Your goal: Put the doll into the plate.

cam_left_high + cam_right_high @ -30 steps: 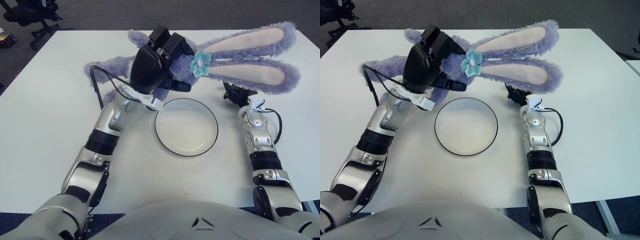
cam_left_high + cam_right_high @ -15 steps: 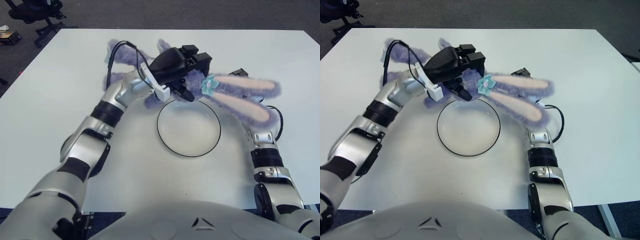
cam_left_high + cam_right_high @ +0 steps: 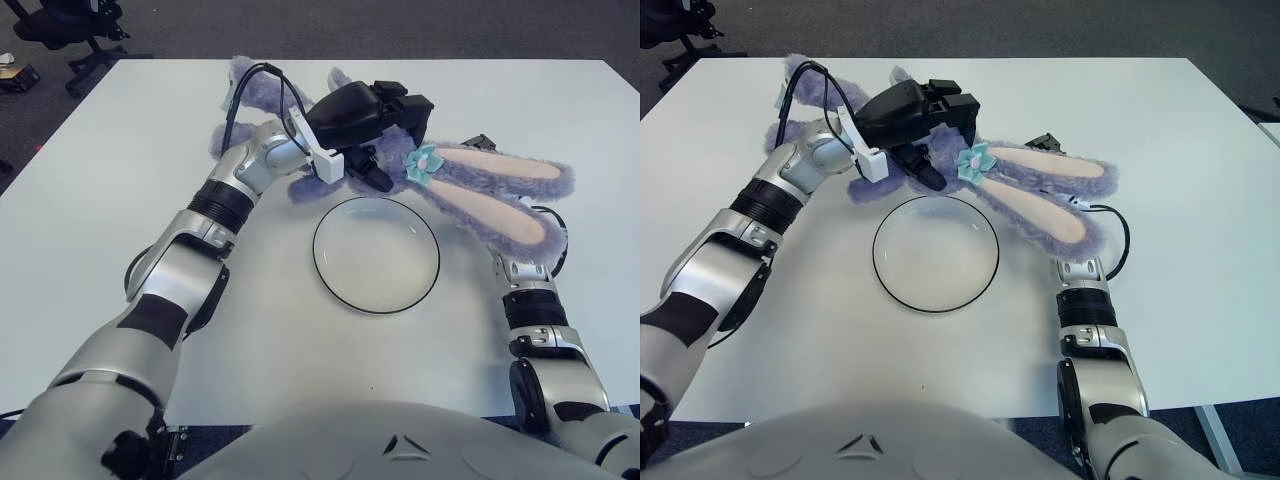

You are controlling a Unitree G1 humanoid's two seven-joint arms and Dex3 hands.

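The left hand [image 3: 375, 110] clasps the purple plush rabbit [image 3: 440, 170] by its head, just behind the plate [image 3: 376, 253], ready to drag it in. The right hand [image 3: 480, 146] lies hidden under 2 ears; its fingers cannot be judged.

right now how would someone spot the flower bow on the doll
Start at the round plate in the middle of the white table. Just beyond its far rim lies the purple doll, gripped by the left hand. The flower bow sits at the base of its long ears, the only teal thing on it.
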